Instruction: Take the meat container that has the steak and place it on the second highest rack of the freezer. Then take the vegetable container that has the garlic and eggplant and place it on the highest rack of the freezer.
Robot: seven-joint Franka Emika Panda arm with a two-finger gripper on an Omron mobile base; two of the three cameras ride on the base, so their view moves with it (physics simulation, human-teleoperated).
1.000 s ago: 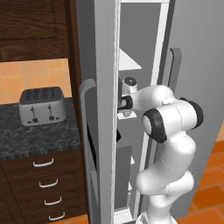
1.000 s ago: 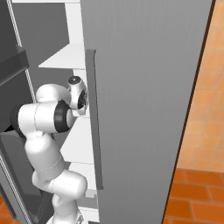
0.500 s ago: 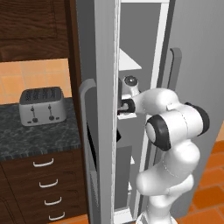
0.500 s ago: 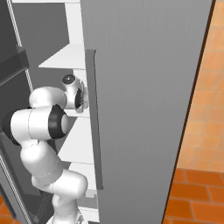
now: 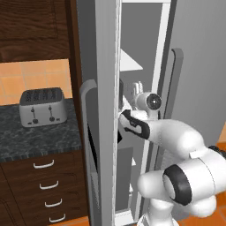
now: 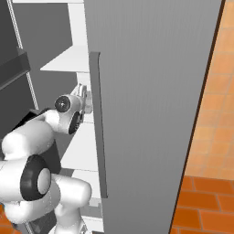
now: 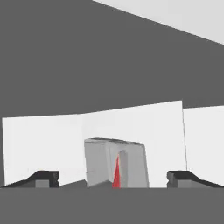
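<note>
At lower centre of the hand view, the grey meat container with its sliver of red steak sits between the spread gripper tips; rigid and light, probably best pinched by its side walls.

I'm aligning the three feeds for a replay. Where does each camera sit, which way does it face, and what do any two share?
Left base view: behind the arm to its left, looking forward at the open freezer, a toaster beside it; the white arm rises at lower right.
Right base view: behind to the right, facing the freezer's door and white shelves; the arm rises at lower left.
Hand view: on the hand, looking along open fingers at a grey container with red steak on a shelf.
Shared: both base views show the arm reaching inside the freezer.
</note>
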